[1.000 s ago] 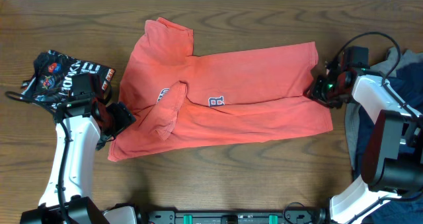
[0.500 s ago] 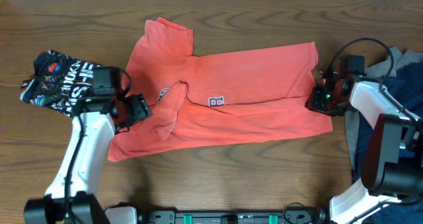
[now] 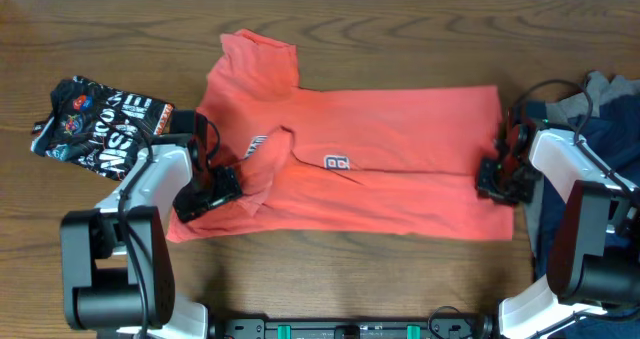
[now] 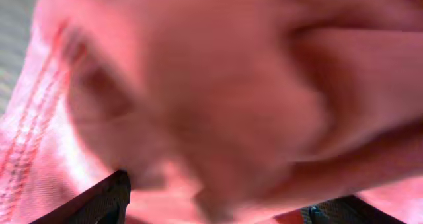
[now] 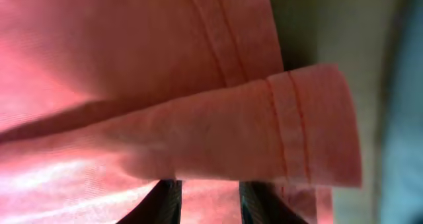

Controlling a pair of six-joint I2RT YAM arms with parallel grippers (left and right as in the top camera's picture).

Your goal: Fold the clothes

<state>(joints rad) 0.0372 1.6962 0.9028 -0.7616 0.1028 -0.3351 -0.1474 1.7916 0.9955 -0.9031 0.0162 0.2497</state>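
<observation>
The coral-red T-shirt [image 3: 400, 129] lies spread across the table, with a small navy-and-white print [image 3: 338, 163] near its middle. My left gripper [image 3: 215, 184] rests on the shirt's lower left part. In the left wrist view its fingers [image 4: 218, 207] stand wide apart, with blurred red cloth [image 4: 198, 85] bunched between them. My right gripper [image 3: 497, 179] is at the shirt's right edge. In the right wrist view its fingers [image 5: 210, 204] are close together on the red cloth, under a folded stitched hem [image 5: 291, 125]. Grey [image 3: 590, 91] and navy [image 3: 612, 119] garments lie at the far right.
A black garment with colourful print [image 3: 95, 129] lies at the left, just beyond my left arm. The grey and navy pile sits right behind my right arm. The wooden table [image 3: 350, 279] shows bare along the front and back edges.
The left gripper moved right and down onto the shirt's lower left. The right gripper moved toward the front edge, and the shirt's right side shifted right and forward, lying flatter.
</observation>
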